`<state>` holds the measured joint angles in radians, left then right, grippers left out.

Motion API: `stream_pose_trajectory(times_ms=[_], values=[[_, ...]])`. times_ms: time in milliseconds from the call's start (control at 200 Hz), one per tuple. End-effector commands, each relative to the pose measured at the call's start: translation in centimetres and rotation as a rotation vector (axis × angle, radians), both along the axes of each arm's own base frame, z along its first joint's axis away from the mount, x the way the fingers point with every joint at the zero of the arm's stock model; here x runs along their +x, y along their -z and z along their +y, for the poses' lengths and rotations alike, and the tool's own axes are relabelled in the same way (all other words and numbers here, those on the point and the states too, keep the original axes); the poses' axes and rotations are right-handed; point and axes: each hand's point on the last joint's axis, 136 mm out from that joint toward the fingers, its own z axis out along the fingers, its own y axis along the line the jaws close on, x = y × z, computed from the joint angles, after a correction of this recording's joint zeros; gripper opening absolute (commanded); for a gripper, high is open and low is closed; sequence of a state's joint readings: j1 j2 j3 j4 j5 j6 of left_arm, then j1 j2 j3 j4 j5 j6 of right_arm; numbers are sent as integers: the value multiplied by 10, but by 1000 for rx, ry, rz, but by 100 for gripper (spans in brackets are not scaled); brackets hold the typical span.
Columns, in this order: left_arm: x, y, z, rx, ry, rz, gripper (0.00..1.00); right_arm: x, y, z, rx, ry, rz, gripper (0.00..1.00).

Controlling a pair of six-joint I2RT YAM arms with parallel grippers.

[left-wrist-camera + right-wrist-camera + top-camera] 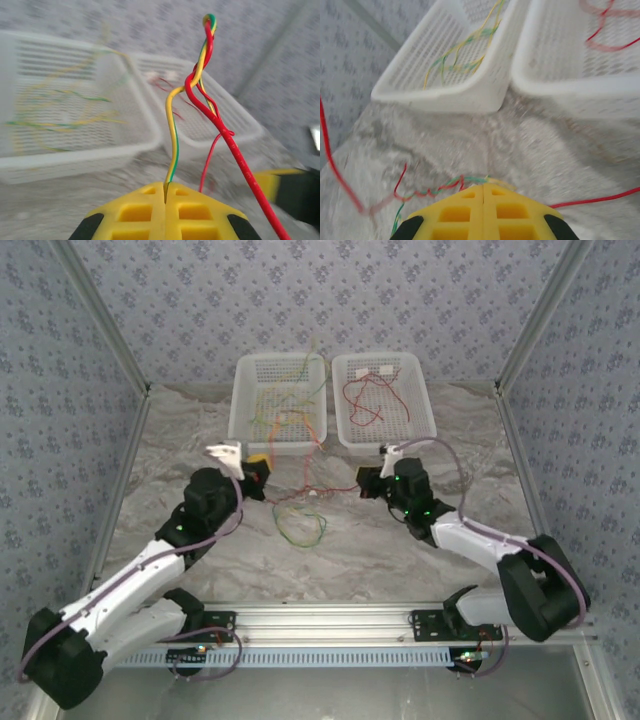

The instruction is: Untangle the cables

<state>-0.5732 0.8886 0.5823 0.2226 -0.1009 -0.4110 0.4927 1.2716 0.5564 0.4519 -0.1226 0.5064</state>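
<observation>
Stretching left-right between hands, twisted cables (205, 50); left hand (165, 189), right hand (483, 188) both clamped on them.

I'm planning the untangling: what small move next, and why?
Probably ease the right gripper away from the left gripper. The left is shut on a thin yellow-green wire with a red wire coiled around it; the right is shut at that twist's end, so pulling may loosen it.

Two white baskets, left basket (238, 405), right basket (426, 405), two robot arms, left arm (150, 565), right arm (470, 535), one tangle of cables (290, 503).
</observation>
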Motion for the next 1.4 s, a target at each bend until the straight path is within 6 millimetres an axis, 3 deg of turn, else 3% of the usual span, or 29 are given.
stream_pose_trajectory(times_ms=[0,95,175,195,245,270,420,490,600,830,1029,1154,1224,1339,1394], values=[[10,17,61,13,-263,68,0,-4,-10,-35,28,80,23,0],[7,7,64,-69,-204,34,0,-8,-31,-50,46,83,-16,0],[6,1,56,-94,-153,21,0,-20,-52,-24,58,-90,-63,0],[7,0,54,-96,-145,26,0,-24,-56,-14,57,-143,-73,8],[8,-1,47,-98,-111,36,0,-33,-62,10,39,-246,-103,49],[8,-1,42,-100,-89,39,0,-37,-64,21,22,-282,-122,58],[9,-6,24,-140,-5,41,0,-53,-69,78,-26,-432,-225,83],[6,-11,14,-174,38,32,0,-46,-65,91,-13,-427,-248,95],[2,-16,-5,-187,102,28,0,-30,-51,107,-17,-427,-221,100],[-5,-15,-26,-203,154,39,0,-4,-32,131,-21,-421,-212,100],[-11,-17,-38,-239,194,35,0,31,-16,135,-14,-284,-219,100],[-15,-19,-42,-252,208,32,0,41,-15,142,2,-268,-257,93],[-17,-20,-43,-260,213,30,0,44,-14,148,7,-276,-261,82],[-20,-20,-40,-260,206,26,0,50,-13,146,4,-241,-267,72],[-20,-20,-38,-259,196,23,0,51,-14,145,2,-238,-275,51]])
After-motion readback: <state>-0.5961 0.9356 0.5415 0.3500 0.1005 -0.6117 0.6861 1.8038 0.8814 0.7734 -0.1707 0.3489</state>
